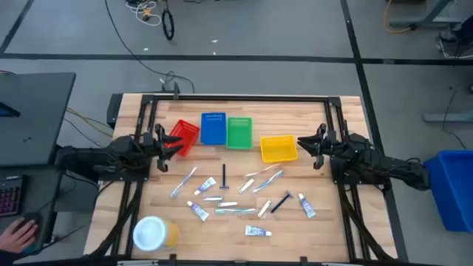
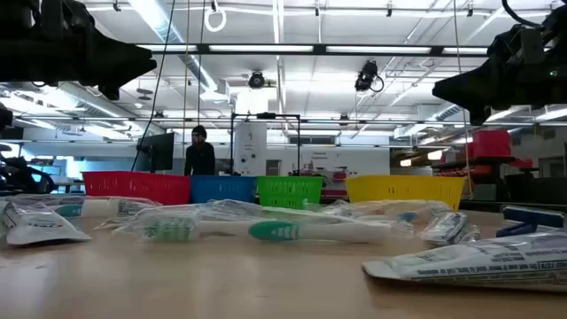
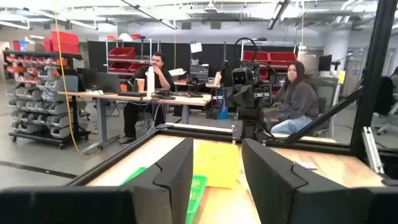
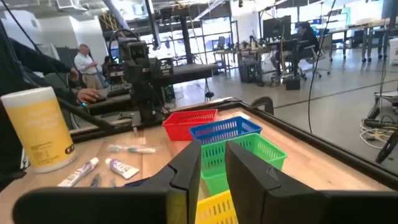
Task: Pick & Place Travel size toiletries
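The travel size toiletries (image 1: 236,196) lie loose on the wooden table's middle and near part: white and blue tubes (image 1: 258,231), pale toothbrushes (image 1: 185,181) and a dark stick (image 1: 224,176). In the low view a green-bristled toothbrush (image 2: 283,230) and a tube (image 2: 478,261) lie flat. My left gripper (image 1: 164,142) hovers open at the table's left, beside the red bin (image 1: 183,135), with nothing between its fingers (image 3: 217,149). At the table's right, beside the yellow bin (image 1: 278,148), my right gripper (image 1: 316,144) hovers with a narrow empty gap between its fingers (image 4: 213,152).
A red, a blue (image 1: 213,128), a green (image 1: 239,132) and a yellow bin stand in a row toward the far side. A white-lidded yellow jar (image 1: 153,233) stands at the near left. A black frame (image 1: 236,97) borders the table. A person's hand (image 1: 18,235) rests off the table's left.
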